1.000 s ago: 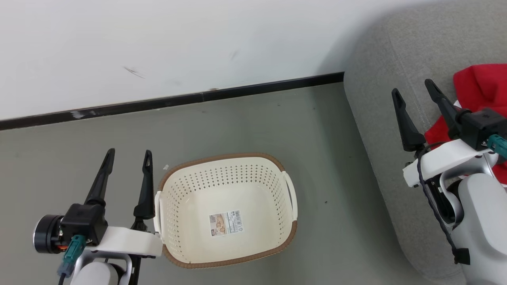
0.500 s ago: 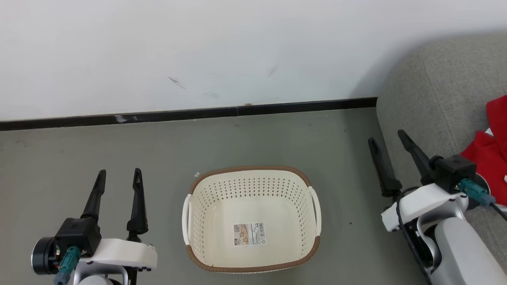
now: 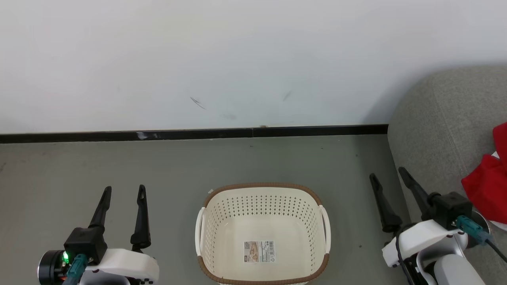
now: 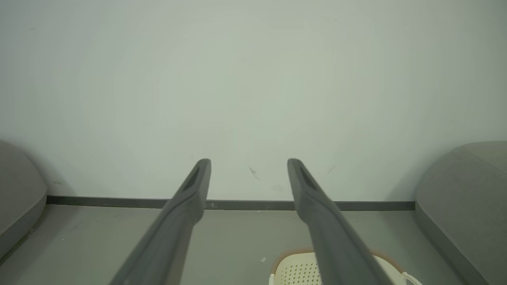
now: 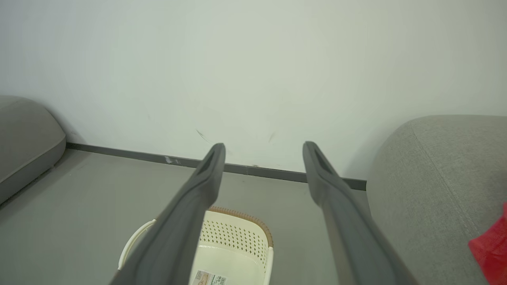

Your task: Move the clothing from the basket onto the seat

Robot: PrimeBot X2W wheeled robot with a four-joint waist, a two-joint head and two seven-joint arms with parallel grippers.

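Observation:
The cream basket (image 3: 206, 233) stands on the floor at the bottom centre of the head view, with just a label sticker on its bottom; its rim also shows in the left wrist view (image 4: 293, 261) and the right wrist view (image 5: 241, 217). Red clothing (image 3: 489, 186) lies on the grey seat (image 3: 439, 130) at the right edge, and a red corner (image 5: 493, 247) shows on the seat (image 5: 435, 178) in the right wrist view. My left gripper (image 3: 123, 190) is open to the basket's left. My right gripper (image 3: 387, 174) is open between the basket and the seat, holding nothing.
A white wall with a black skirting board (image 3: 190, 134) runs behind the grey floor (image 3: 119, 166). A second grey cushion edge (image 4: 16, 198) lies at the far left of the wrist views. The seat's rounded end (image 4: 467, 190) rises close on the right.
The head camera has swung left and lifted, so the basket now sits lower and centred. My right gripper has come down off the seat, away from the red clothing. Both grippers stay open.

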